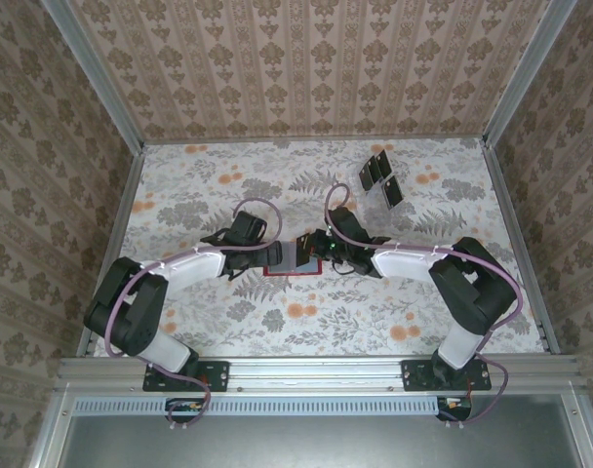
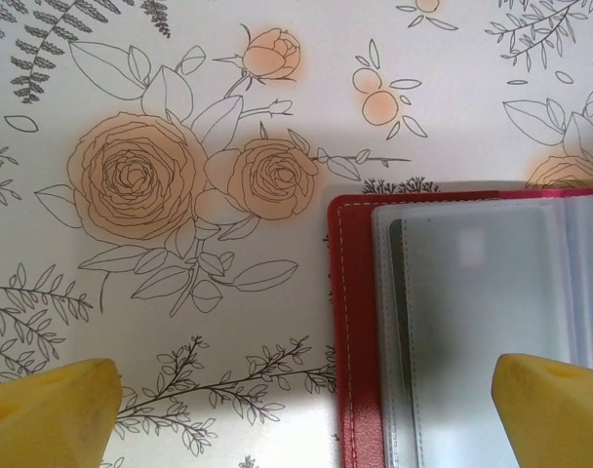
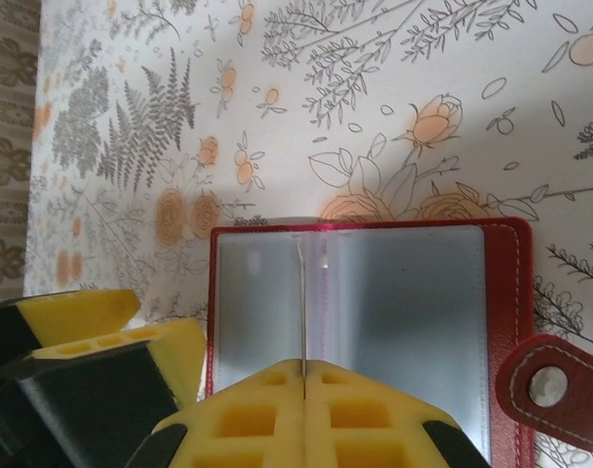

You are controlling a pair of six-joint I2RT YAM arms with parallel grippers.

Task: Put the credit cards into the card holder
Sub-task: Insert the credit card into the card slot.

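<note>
Card holder (image 1: 290,258) lies open mid floral worktop (image 1: 179,195) btwn my arms, most credit cards (image 1: 379,175) far R near wallpapered walls (image 1: 306,68); L jaws wide apart, R jaws closed.

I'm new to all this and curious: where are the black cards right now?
Seen from above, most of the credit cards sit clustered at the far right of the table, near the back wall, while one is in the right gripper, over the card holder open at the centre.

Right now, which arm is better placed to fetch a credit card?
Probably left: the left gripper is open and free, while the right gripper pinches a credit card, though the other credit cards lie rightward.
</note>
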